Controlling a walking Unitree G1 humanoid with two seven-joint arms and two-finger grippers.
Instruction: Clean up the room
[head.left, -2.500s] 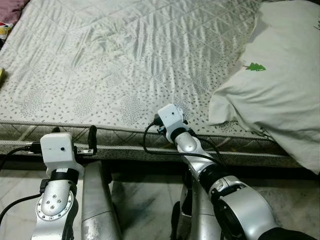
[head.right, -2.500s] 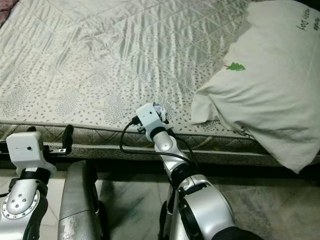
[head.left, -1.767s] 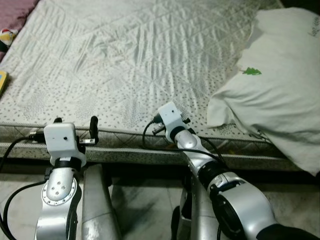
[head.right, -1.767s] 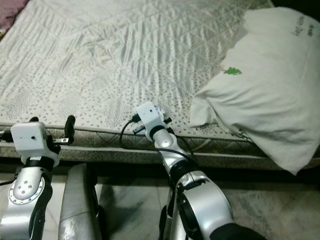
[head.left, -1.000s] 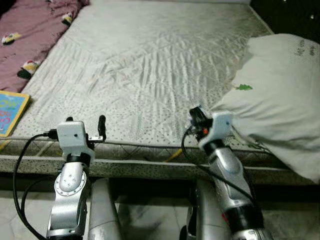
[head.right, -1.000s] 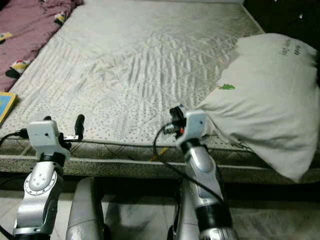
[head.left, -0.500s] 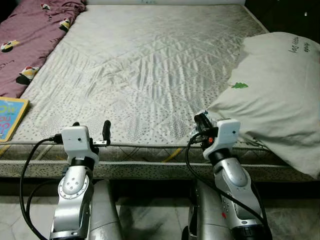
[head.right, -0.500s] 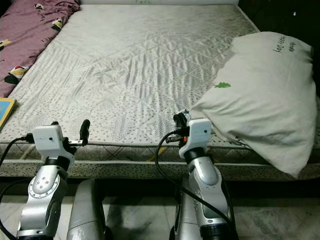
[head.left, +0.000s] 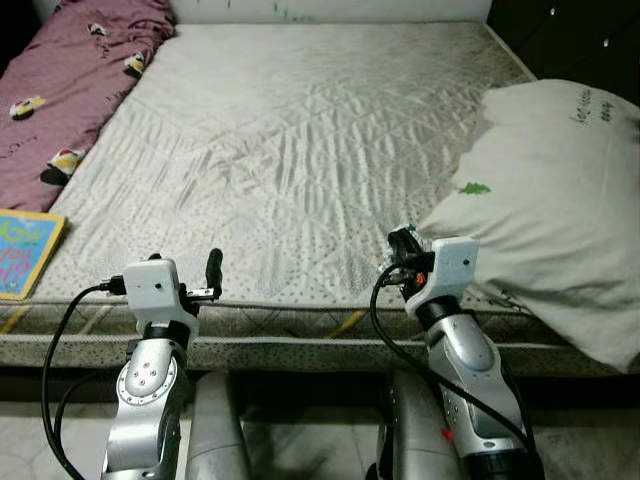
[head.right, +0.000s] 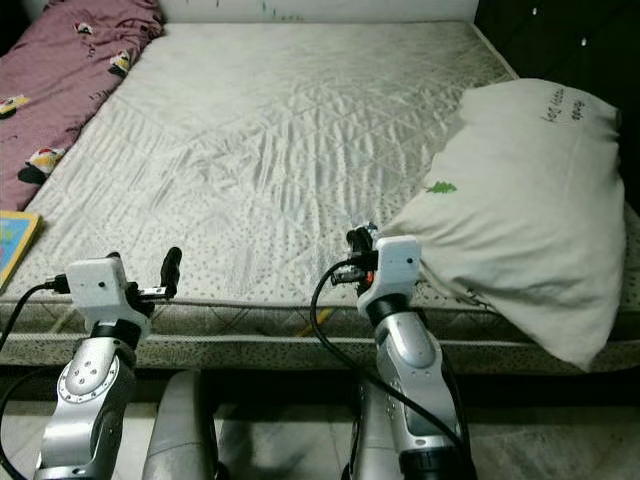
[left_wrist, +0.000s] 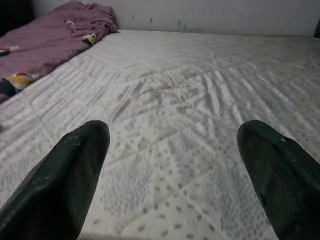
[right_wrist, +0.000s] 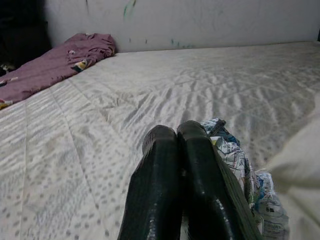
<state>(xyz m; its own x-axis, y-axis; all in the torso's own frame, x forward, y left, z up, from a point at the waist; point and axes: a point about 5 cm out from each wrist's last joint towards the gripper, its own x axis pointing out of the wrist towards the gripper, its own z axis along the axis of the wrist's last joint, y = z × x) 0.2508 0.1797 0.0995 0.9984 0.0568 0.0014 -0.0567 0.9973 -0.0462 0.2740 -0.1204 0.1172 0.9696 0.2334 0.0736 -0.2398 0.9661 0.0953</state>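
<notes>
We find the mattress (head.left: 300, 130) taking up most of the frame, bare and quilted, running from the bottom edge to the wall at the top. A large white pillow (head.left: 555, 220) lies at the right side, overhanging the near edge. A maroon blanket (head.left: 70, 90) is bunched in the upper left, and a blue and yellow book (head.left: 25, 250) sits at the left edge, on the mattress. The right gripper (right_wrist: 182, 150), at lower centre of the head views, is pressed shut on a crumpled wrapper (right_wrist: 235, 155), a printed scrap held just beside the pillow's near corner. The left gripper (left_wrist: 170, 165), at lower left, hovers spread wide above the near edge, holding nothing. We judge the litter pickup made and the carrying-off pending; the next move calls for carrying the wrapper away and finding a bin, none of which we can see here.
</notes>
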